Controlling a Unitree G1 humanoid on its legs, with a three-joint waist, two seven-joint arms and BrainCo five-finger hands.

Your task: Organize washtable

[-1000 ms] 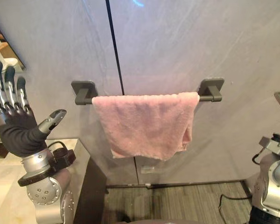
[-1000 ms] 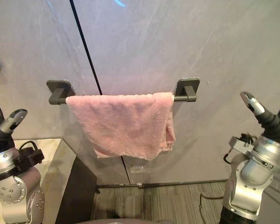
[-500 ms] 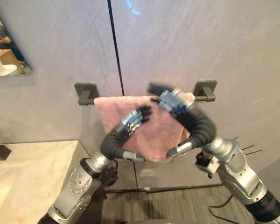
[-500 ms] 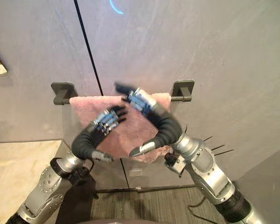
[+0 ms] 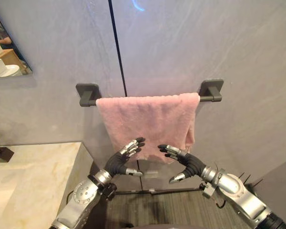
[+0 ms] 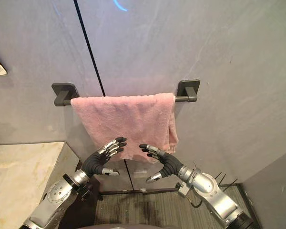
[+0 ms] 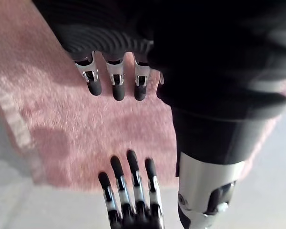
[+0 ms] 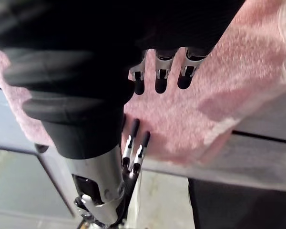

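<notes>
**Pink towel on the bar: limp stuff, go for the hem**

Against the grey panelled wall (image 5: 181, 47), the pink terry towel (image 5: 148, 121) hangs draped over the dark grey wall-mounted bar (image 5: 203, 99), with its right side doubled over. You're dealing with light, floppy cloth here. My guess is it'll slide off the bar if you tug one side only, so pinch the lower hem with both hands, or take the top fold right at the bar. Your left hand (image 5: 116, 164) and right hand (image 5: 193, 164) sit just in front of the bottom edge, fingers straight, holding nothing. Half a second ago both were up high near the bar, and now they're down at the hem. The towel itself hangs as it did.
</notes>
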